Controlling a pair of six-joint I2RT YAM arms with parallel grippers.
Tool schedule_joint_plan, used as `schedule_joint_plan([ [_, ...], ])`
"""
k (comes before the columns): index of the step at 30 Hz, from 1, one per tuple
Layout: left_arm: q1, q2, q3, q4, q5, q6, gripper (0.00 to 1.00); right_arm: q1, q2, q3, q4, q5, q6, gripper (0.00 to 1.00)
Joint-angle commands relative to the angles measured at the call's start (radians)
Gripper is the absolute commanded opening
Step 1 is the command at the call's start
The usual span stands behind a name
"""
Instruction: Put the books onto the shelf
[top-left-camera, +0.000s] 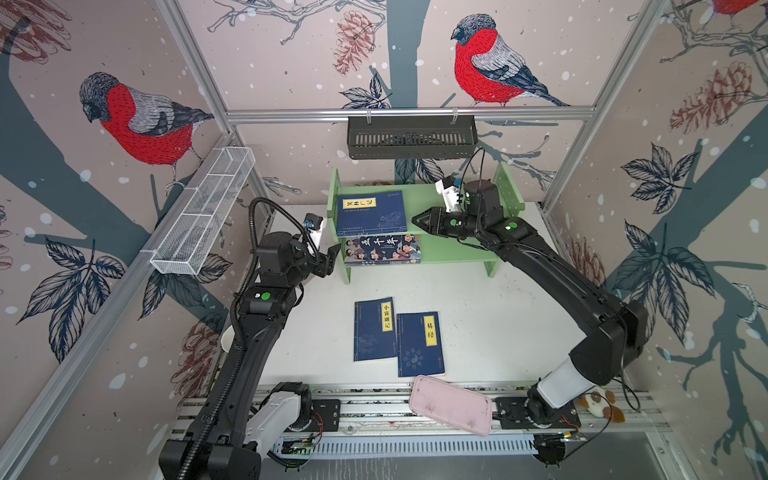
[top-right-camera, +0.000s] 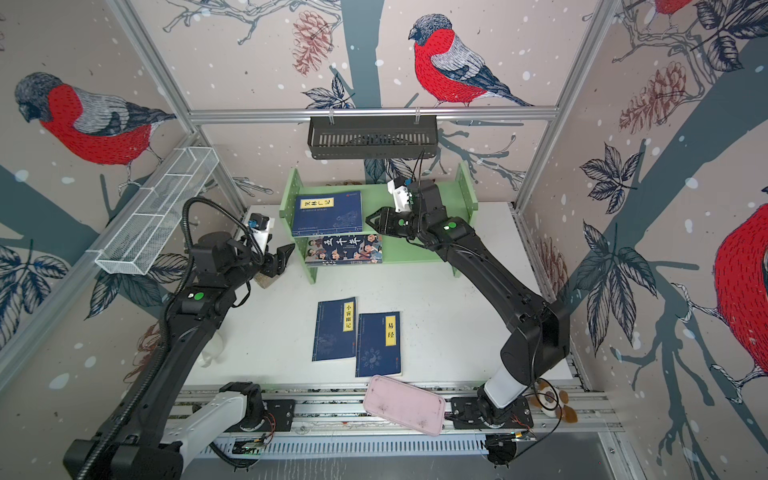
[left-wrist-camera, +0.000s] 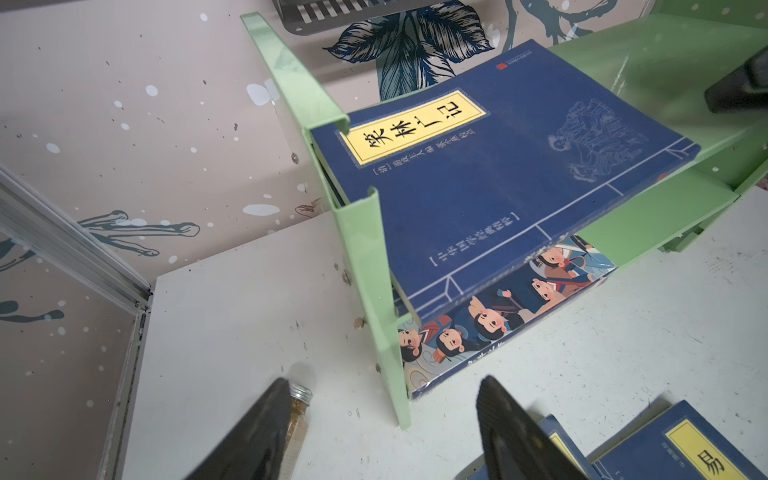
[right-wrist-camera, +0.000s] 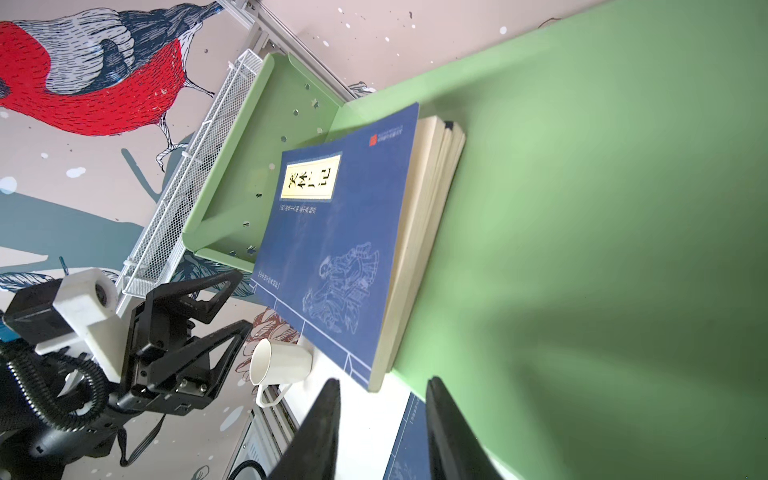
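The light green two-tier shelf (top-left-camera: 419, 195) stands at 12 o'clock on the white surface (top-left-camera: 478, 316). A navy-blue paperback with a yellow label (top-left-camera: 371, 212) lies flat at the 9 o'clock end of the upper tier, and the right wrist view shows a second book beneath it. The larger cartoon-figure book (top-left-camera: 382, 249) lies on the tier below. A loose navy paperback (top-left-camera: 374, 329) and its navy twin (top-left-camera: 419, 344), touching it at 3 o'clock, lie flat toward 6 o'clock, not yet shelved.

The right hand (top-left-camera: 415, 219) hovers over the upper tier at 3 o'clock of the stack, jaws narrowly apart and empty. The left hand (top-left-camera: 330, 261) hangs wide and empty just beside the shelf's 9 o'clock panel.

The top paperback juts past the tier's front edge, so a brush from the right hand would likely tip it off. A swing of the left hand could knock the panel and shift the whole shelf. The loose pair lie flush on the surface, so prying one up may drag its neighbour toward the pink flat rounded tray (top-left-camera: 451, 405) at 6 o'clock.

Both tiers are bare toward 3 o'clock, and the surface between shelf and loose books is free. The black slotted basket (top-left-camera: 411, 139) hangs above the shelf's far edge, limiting approach from above.
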Motion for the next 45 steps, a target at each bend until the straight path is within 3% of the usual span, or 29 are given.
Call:
schedule_joint_plan([
  [1, 0.002, 0.005, 0.015, 0.060, -0.004, -0.019, 0.71, 0.003, -0.019, -0.027, 0.066, -0.018, -0.002, 0.35],
  [24, 0.001, 0.048, -0.025, 0.182, -0.060, -0.058, 0.67, 0.022, -0.053, -0.056, 0.101, -0.016, 0.011, 0.35],
  [45, 0.002, 0.055, -0.024, 0.203, -0.075, -0.072, 0.65, 0.039, 0.004, -0.028, 0.118, -0.029, 0.020, 0.35],
])
